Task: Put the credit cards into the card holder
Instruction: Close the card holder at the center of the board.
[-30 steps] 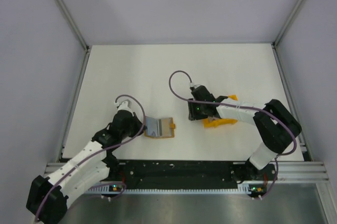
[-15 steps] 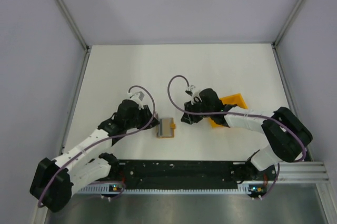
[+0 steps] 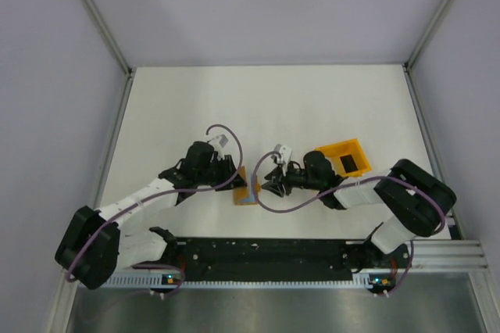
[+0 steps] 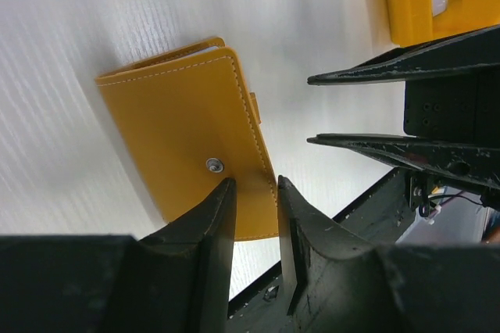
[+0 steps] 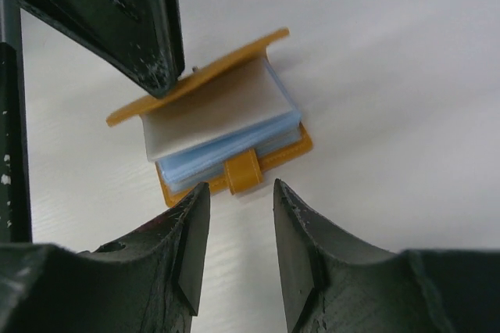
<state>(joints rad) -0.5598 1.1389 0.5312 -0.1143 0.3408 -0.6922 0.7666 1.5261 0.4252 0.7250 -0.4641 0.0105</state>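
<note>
The orange card holder (image 4: pixel 180 130) lies partly open on the table (image 5: pixel 375 75), light blue cards (image 5: pixel 234 145) showing at its edge. The left gripper (image 4: pixel 251 188), slightly spread, touches its cover. The right gripper (image 5: pixel 241 188) hovers spread and holds nothing, just beside the clasp tab (image 5: pixel 244 170).

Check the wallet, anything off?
Yes. The wallet is not shut flat: it gapes along one side, the strap tab hangs unfastened, and a blue card shows in the gap. The left gripper sits at the wallet's edge; the right gripper stands open by the tab.
</note>
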